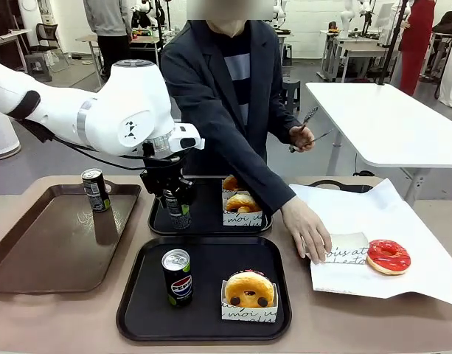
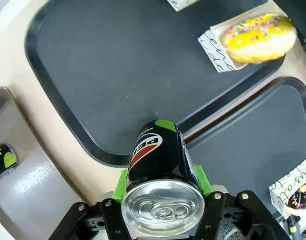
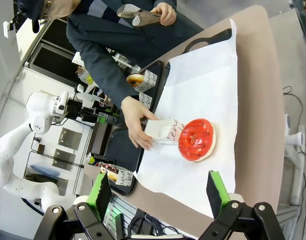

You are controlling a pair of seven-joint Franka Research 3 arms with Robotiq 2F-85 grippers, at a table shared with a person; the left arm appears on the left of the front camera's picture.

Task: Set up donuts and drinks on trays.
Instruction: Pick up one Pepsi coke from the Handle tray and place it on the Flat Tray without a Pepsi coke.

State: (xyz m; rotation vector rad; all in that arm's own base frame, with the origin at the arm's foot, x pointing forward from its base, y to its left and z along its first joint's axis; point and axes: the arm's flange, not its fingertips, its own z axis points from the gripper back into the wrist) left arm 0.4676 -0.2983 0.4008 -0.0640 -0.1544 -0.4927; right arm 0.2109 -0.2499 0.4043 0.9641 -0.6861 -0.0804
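My left gripper (image 1: 175, 200) is shut on a black Pepsi can (image 2: 160, 167), its green pads (image 2: 199, 178) pressed against both sides. It holds the can upright low over the far black tray (image 1: 207, 225), near that tray's front left corner. The same tray carries a yellow donut (image 1: 242, 203) in a white sleeve, with another donut (image 1: 231, 182) behind it. On the near black tray (image 1: 203, 324) stand a Pepsi can (image 1: 177, 278) and a chocolate-dotted donut (image 1: 248, 290) in a sleeve. My right gripper (image 3: 158, 196) is open and still, off the white paper and away from the red donut (image 3: 196, 140).
A brown tray (image 1: 41, 251) at the left holds one dark can (image 1: 95, 189). The person's hand (image 1: 308, 232) rests on an empty sleeve (image 1: 349, 249) beside the red donut (image 1: 388, 256) on white paper (image 1: 402, 210). Their other hand holds tongs (image 1: 307, 133).
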